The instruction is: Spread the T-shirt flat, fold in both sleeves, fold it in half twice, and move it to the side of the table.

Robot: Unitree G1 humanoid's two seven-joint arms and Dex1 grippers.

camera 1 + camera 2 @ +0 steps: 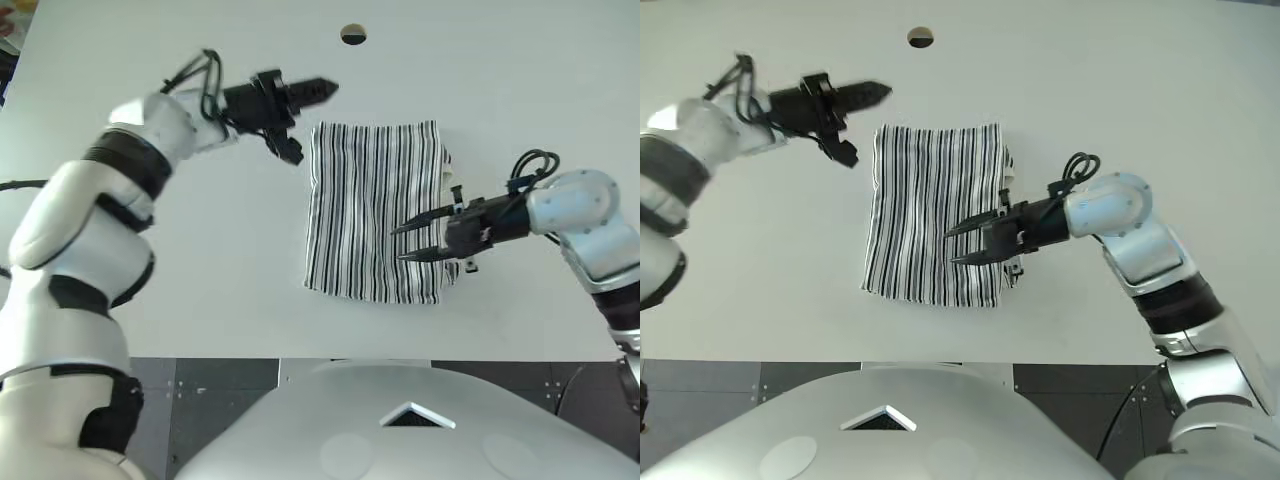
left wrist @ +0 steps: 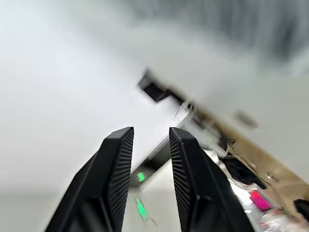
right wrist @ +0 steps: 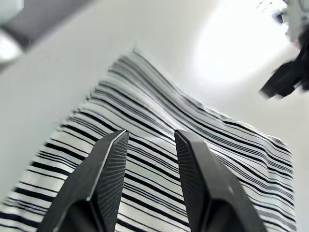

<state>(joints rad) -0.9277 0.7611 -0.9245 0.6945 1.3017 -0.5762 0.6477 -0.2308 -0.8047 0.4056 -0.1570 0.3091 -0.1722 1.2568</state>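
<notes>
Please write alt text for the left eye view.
A striped T-shirt, folded into a rectangle, lies on a white table. The open right hand is over its right edge; the left hand is just beyond its far left corner.

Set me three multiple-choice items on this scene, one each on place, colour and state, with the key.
1. The right gripper stands where, relative to the T-shirt? A left of it; B over its right edge; C beyond its far edge.
2. The T-shirt is: A plain red; B blue dotted; C black-and-white striped.
3. The right gripper is: A open, empty; B shut on the T-shirt; C shut, empty.
Key: B, fingertips lie over that edge; C, dark and white stripes cover it; A, fingers apart, nothing between.
</notes>
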